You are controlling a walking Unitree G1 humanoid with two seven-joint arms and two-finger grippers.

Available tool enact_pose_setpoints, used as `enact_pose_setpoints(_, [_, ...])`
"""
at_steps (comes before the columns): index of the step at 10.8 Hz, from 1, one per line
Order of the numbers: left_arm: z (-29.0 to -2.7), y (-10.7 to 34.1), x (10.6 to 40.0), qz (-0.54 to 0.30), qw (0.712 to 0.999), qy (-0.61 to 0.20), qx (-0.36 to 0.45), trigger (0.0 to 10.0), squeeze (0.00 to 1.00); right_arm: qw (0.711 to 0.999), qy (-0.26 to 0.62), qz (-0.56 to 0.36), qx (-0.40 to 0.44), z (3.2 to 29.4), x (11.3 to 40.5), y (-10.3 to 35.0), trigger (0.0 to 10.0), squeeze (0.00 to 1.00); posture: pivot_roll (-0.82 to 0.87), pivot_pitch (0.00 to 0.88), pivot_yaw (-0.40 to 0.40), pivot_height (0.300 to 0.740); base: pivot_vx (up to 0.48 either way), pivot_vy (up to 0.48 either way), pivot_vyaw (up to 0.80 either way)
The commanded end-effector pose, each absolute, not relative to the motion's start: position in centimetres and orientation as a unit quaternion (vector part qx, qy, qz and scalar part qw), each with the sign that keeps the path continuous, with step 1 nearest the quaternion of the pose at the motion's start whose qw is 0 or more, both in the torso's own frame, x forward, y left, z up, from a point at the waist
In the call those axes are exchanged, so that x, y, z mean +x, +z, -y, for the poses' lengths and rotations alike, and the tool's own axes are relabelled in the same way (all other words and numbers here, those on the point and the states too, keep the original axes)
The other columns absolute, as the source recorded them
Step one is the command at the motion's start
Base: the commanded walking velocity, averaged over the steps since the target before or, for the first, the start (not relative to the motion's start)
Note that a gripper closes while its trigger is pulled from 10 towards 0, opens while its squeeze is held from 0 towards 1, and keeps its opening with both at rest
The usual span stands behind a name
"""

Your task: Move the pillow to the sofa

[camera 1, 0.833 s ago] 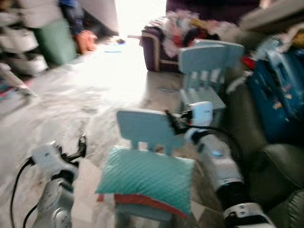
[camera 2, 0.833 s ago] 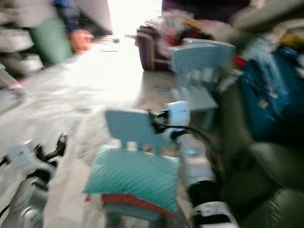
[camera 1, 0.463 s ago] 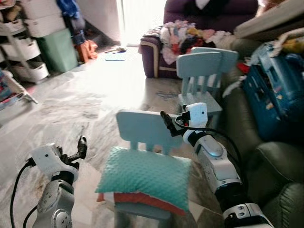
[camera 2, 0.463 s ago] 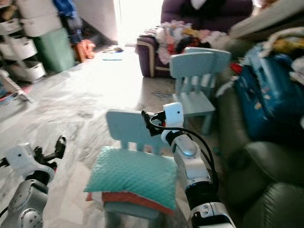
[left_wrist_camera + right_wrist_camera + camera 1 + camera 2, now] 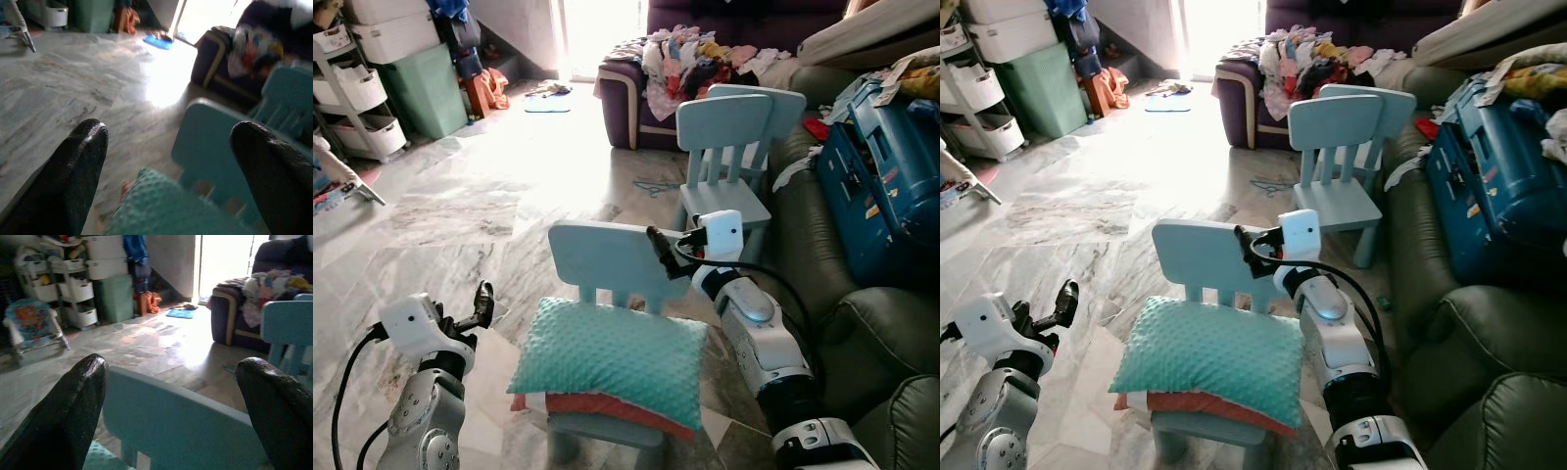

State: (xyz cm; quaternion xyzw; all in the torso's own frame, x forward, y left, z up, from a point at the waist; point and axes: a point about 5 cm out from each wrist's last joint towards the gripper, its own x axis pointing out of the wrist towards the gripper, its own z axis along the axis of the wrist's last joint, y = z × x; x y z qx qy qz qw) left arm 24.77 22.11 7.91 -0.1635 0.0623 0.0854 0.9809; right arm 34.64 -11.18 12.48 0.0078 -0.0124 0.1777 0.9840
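The teal pillow (image 5: 612, 358) lay flat on the seat of the nearest small blue chair (image 5: 605, 261), covering most of it, with a red cushion (image 5: 592, 406) showing under its front edge. No gripper touched it.

The right gripper (image 5: 658, 250) was held at the right end of the chair's backrest, just above the pillow's far right corner; its jaws stood spread apart and held nothing, with the top of the backrest showing between the two black fingers (image 5: 63, 416) in the right wrist view. The left gripper (image 5: 483, 302) hovered over the marble floor (image 5: 460, 215) to the left of the chair, close to the pillow's left edge but apart from it; its jaws were likewise released and empty.

A second small blue chair (image 5: 729, 147) stood beyond the first, beside a dark green leather sofa (image 5: 881, 343) that ran along the right side. A blue case (image 5: 876, 186) rested on that sofa. Farther back sat a purple sofa (image 5: 636, 83) heaped with clothes (image 5: 700, 59). White drawer units (image 5: 357, 98) and a green bin (image 5: 421, 88) stood at the far left.
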Motion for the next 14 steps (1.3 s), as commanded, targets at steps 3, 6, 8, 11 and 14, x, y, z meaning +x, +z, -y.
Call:
enact_pose_setpoints(3, [-21.7, 6.3, 24.1, -0.123, 0.987, 0.065, -0.08, 10.0, 0.0, 0.997, 0.063, -0.05, -0.021, 17.0, 33.4, 9.4, 10.0, 0.0, -0.11, 0.0, 0.037, 0.74, 0.0, 0.0, 0.0])
enact_pose_setpoints(6, [-20.5, 5.7, 22.2, -0.148, 0.986, 0.044, -0.063, 10.0, 0.0, 0.997, 0.039, -0.053, -0.051, 19.8, 30.0, 8.9, 10.0, 0.0, -0.15, 0.0, 0.052, 0.74, 0.0, 0.0, 0.0])
enact_pose_setpoints(8, [-20.4, 5.8, 21.3, -0.159, 0.985, 0.047, -0.044, 10.0, 0.0, 0.996, 0.038, -0.057, -0.061, 20.8, 28.4, 9.0, 10.0, 0.0, -0.17, 0.0, 0.057, 0.74, 0.0, 0.0, 0.0])
enact_pose_setpoints(11, [-21.5, 6.2, 19.6, -0.141, 0.988, 0.044, -0.05, 10.0, 0.0, 0.996, 0.035, -0.067, -0.05, 20.7, 27.9, 9.3, 10.0, 0.0, -0.14, 0.0, 0.041, 0.74, 0.0, 0.0, 0.0])
enact_pose_setpoints(14, [-20.1, 7.1, 21.2, -0.112, 0.992, -0.033, -0.041, 10.0, 0.0, 0.995, 0.063, -0.064, -0.036, 18.9, 28.4, 9.7, 10.0, 0.0, -0.13, 0.0, 0.034, 0.74, 0.0, 0.0, 0.0])
